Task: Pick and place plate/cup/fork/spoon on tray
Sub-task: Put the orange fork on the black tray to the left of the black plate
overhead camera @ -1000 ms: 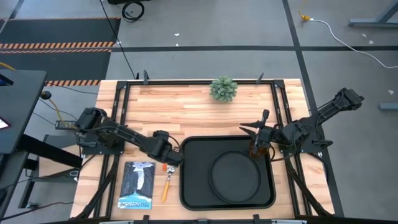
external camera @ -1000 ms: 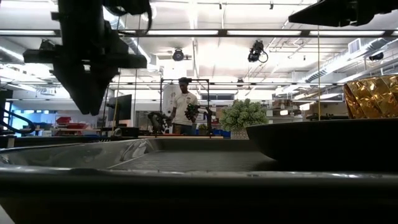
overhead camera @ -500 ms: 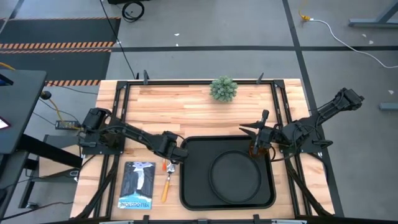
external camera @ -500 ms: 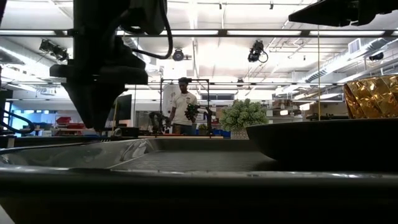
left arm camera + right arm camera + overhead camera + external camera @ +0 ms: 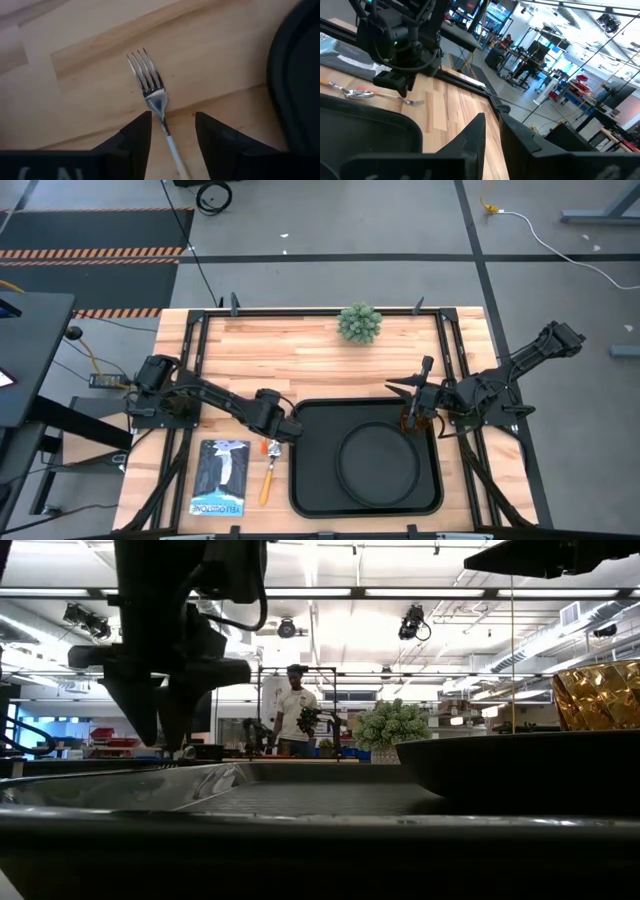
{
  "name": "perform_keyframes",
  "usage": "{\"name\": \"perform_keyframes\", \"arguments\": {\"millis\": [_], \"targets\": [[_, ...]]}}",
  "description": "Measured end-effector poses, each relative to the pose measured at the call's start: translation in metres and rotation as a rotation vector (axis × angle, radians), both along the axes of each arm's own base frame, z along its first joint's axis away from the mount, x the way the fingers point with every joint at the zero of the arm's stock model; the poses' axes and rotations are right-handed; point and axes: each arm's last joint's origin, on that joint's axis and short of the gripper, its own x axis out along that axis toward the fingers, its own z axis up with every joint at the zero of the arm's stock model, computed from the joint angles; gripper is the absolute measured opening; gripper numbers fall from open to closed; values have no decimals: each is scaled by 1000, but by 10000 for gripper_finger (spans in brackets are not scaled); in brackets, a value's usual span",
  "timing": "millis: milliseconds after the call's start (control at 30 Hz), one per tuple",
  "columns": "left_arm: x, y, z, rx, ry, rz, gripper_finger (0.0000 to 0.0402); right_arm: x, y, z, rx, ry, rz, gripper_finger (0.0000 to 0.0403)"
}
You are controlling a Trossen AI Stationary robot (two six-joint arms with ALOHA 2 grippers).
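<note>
The fork [image 5: 152, 90] lies flat on the wood just left of the tray [image 5: 312, 480], tines toward the far edge; it also shows in the high view [image 5: 266, 447]. My left gripper [image 5: 172, 132] is open, pointing down, with a finger on either side of the fork's neck and not touching it. The spoon [image 5: 267, 480] lies nearer the front edge. The round plate [image 5: 378, 460] rests in the tray. The amber cup [image 5: 411, 421] stands in the tray's far right corner. My right gripper [image 5: 491, 125] hovers above the cup, its fingers a narrow gap apart.
A small green plant [image 5: 360, 322] stands at the far edge. A flat dark-and-blue packet [image 5: 220, 476] lies left of the spoon. Bare wood lies between the plant and the tray. A person [image 5: 297, 712] stands in the room far behind the table.
My left gripper has moved toward the table's right edge and down over the fork. In the low view its fingers now show apart, where before they showed as one wedge. The fork has not moved.
</note>
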Motion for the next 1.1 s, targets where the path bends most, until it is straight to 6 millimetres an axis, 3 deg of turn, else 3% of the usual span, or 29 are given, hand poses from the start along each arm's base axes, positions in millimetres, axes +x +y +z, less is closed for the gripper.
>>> {"name": "perform_keyframes", "arguments": {"millis": [333,600,833,1100], "targets": [[1,-1,-3,22,-42,95,161,0,0,-1,-3,10,0,63],[2,-7,-20,20,31,82,160,0,1,-2,2,15,22,63],[-11,-11,-26,24,104,74,160,0,1,-2,18,11,43,64],[-24,-8,-1,52,71,18,160,1,2,-1,23,1,51,64]]}}
